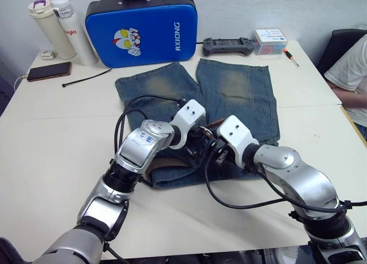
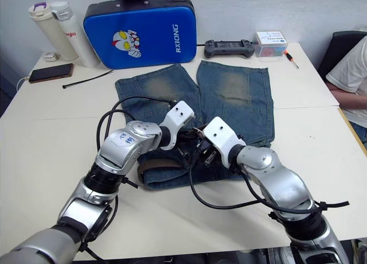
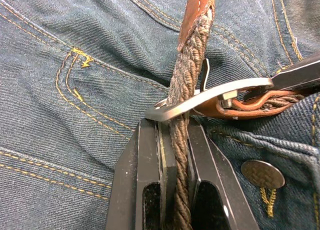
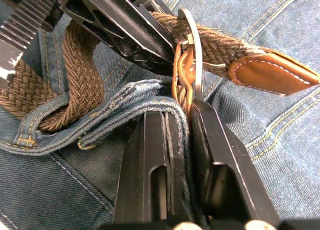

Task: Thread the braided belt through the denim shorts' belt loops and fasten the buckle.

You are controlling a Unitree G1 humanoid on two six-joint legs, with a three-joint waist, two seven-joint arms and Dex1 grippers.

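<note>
The denim shorts (image 1: 241, 92) lie flat mid-table, waistband toward me. The braided belt (image 2: 160, 165) runs along the waistband. My left gripper (image 3: 172, 127) is shut on the brown braided strap (image 3: 190, 65), which passes through the silver buckle (image 3: 210, 97); the strap's leather tip (image 3: 197, 10) sticks out beyond it. My right gripper (image 4: 182, 110) is shut on the buckle (image 4: 196, 65) at its leather loop, with a fold of waistband denim (image 4: 125, 107) between the fingers. Both grippers (image 1: 207, 144) meet over the front of the waistband, near the metal button (image 3: 262, 174).
A blue padded case (image 1: 142, 34) stands behind the shorts, with two bottles (image 1: 63, 28) at the far left. A phone (image 1: 49, 72) and black cable tie (image 1: 86, 77) lie at left. A controller (image 1: 227, 46), box (image 1: 269, 40) and screwdriver (image 1: 291, 57) lie behind. A person (image 1: 352, 74) sits at right.
</note>
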